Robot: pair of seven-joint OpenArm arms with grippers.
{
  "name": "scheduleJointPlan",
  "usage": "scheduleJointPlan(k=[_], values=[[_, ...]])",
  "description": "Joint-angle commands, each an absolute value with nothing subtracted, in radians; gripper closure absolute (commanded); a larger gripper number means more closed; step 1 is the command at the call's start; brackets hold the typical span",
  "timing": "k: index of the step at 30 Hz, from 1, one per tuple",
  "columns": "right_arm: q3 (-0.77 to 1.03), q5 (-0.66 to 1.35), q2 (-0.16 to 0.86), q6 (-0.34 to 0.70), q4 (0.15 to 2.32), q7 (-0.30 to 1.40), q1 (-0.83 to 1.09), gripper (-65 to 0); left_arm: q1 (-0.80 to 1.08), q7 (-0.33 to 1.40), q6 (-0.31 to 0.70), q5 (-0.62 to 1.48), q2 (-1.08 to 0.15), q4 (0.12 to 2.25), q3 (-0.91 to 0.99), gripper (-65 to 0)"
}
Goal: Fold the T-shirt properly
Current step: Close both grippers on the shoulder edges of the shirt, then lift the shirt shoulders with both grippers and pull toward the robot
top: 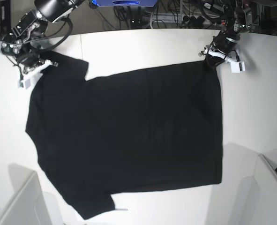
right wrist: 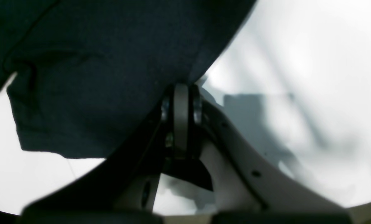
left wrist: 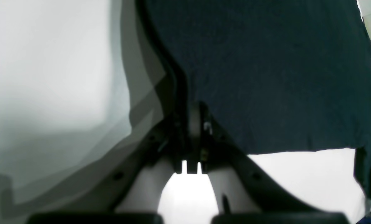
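The black T-shirt (top: 129,131) lies spread flat on the white table (top: 250,103), plain side up, sleeves toward the left and hem toward the right. My left gripper (top: 212,60) is at the shirt's far right hem corner. In the left wrist view its jaws (left wrist: 198,107) are pressed together on the edge of the dark cloth (left wrist: 266,77). My right gripper (top: 34,68) is at the far left sleeve. In the right wrist view it (right wrist: 181,88) is shut on the cloth's edge (right wrist: 95,77).
Cables and equipment (top: 185,14) crowd the area behind the table. A white box wall (top: 16,201) stands at the near left corner and another (top: 265,187) at the near right. Bare tabletop surrounds the shirt.
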State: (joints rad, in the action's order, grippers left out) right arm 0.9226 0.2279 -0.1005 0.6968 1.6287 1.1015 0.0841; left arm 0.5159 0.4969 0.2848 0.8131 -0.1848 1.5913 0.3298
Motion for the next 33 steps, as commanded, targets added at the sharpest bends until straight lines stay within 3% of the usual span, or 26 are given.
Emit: scheduleJointPlan(k=[1, 15, 33], values=[[0.921, 0.185, -0.104, 0.698, 1.662, 1.150, 0.113, 0.0, 0.532, 0.510, 0.274, 0.800, -0.206, 1.607, 0.337, 0.0], [0.920, 0.186, -0.131, 0.698, 1.876, 1.152, 0.302, 0.0, 0.737, 0.509, 0.274, 0.800, -0.282, 1.784, 0.447, 0.0], [0.854, 0.266, -0.131, 0.698, 1.983, 1.225, 0.246, 0.0, 0.769, 0.538, 0.274, 0.808, -0.249, 1.943, 0.456, 0.0]])
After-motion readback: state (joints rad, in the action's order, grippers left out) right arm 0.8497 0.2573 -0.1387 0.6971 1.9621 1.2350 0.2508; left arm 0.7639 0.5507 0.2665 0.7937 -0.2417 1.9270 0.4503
